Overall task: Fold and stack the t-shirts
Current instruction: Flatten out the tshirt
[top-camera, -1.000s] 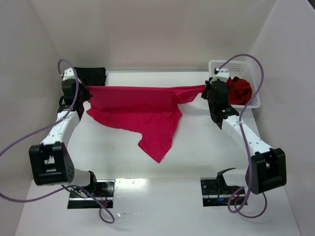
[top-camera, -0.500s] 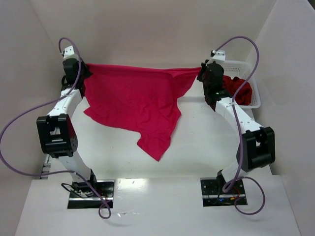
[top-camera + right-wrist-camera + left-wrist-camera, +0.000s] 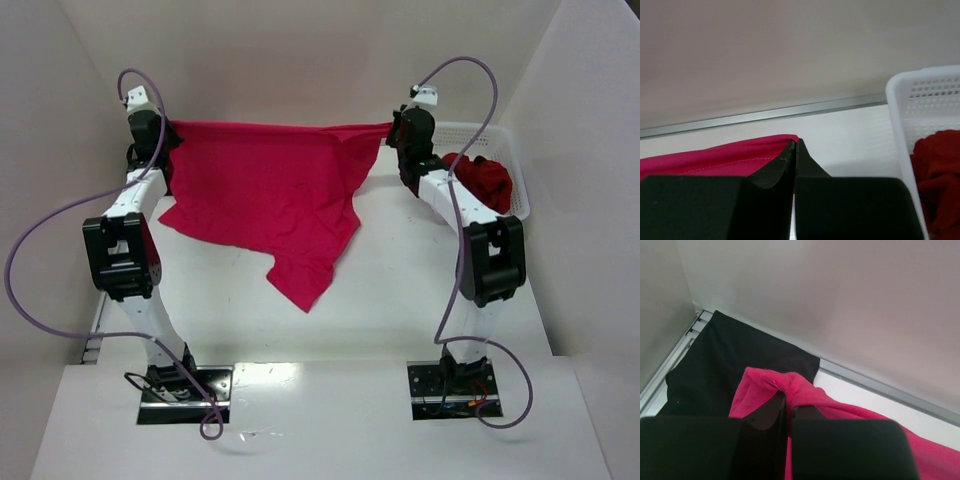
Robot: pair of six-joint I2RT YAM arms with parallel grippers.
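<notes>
White walls enclose the table; from above, the crimson-pink t-shirt hangs stretched between left gripper and right gripper — both clamped on it. Left wrist: pink cloth pinched above a black t-shirt. Right wrist: pink edge pinched — basket with dark red t-shirt beside.

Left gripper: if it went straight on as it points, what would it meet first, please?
Beyond the crimson-pink t-shirt it pinches, the left gripper would probably meet the black t-shirt by the back wall, or the wall itself; depth unclear.
</notes>
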